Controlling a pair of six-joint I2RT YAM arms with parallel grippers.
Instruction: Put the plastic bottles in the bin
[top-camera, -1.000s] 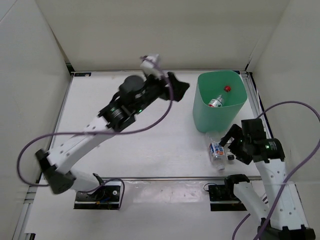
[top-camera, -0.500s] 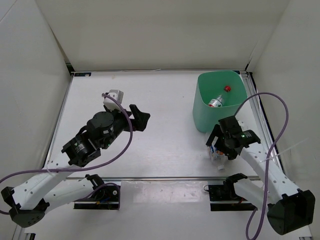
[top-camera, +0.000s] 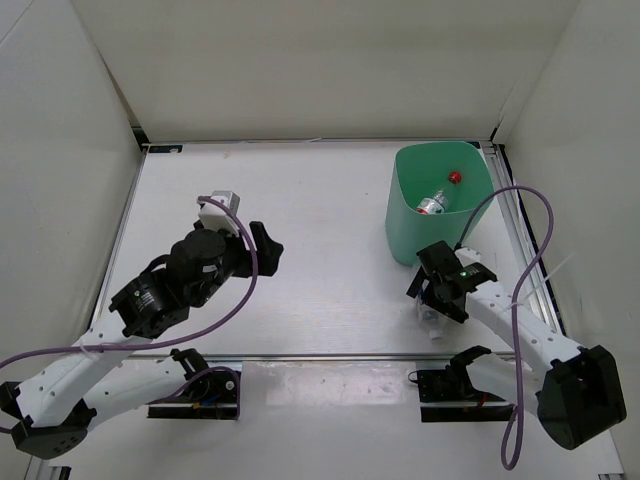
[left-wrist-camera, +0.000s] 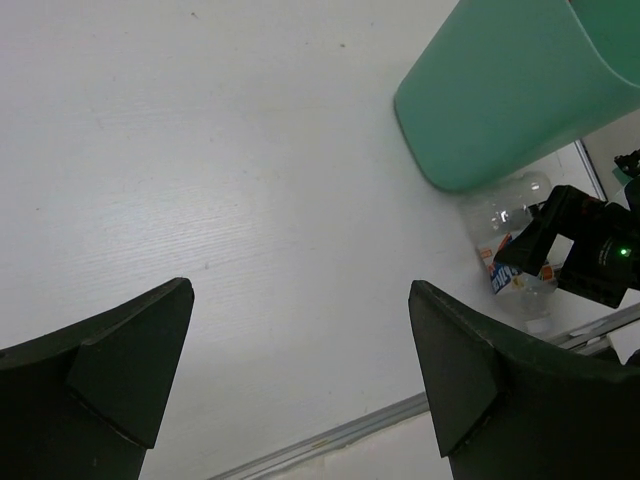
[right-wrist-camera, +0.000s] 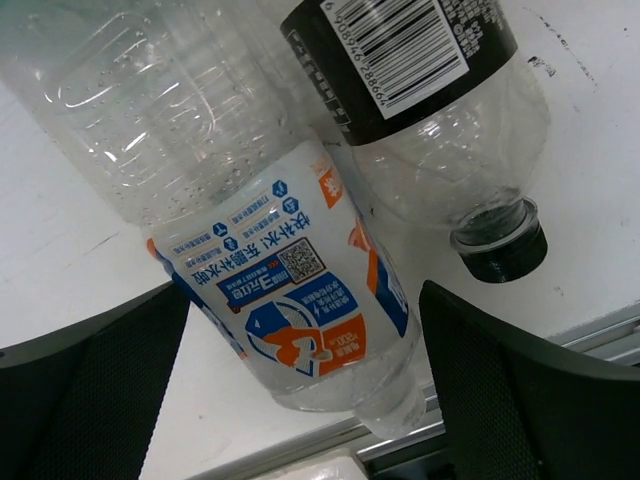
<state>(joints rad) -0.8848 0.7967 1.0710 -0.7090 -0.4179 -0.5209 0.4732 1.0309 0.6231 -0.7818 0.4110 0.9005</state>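
Observation:
The mint-green bin (top-camera: 405, 228) stands at the back right, with the red-capped bottle (top-camera: 437, 202) lying inside it. In front of it, the blue-white labelled bottle (right-wrist-camera: 285, 290) and the short black-capped bottle (right-wrist-camera: 430, 120) lie side by side on the table. My right gripper (right-wrist-camera: 300, 345) is open, its fingers low on either side of the blue-white bottle; in the top view (top-camera: 432, 298) it covers most of that bottle (top-camera: 430, 317). My left gripper (top-camera: 267, 248) is open and empty over the middle-left table. The plain white-capped bottle is out of view.
The left wrist view shows the bin's side (left-wrist-camera: 510, 100), the bottles beside it (left-wrist-camera: 505, 250) and the right gripper (left-wrist-camera: 580, 245). A metal rail (top-camera: 330, 354) runs along the near table edge. White walls enclose the table on three sides.
My left arm has pulled back from beside the bin to the middle-left and lowered. My right gripper has moved left and down to straddle the blue-white bottle.

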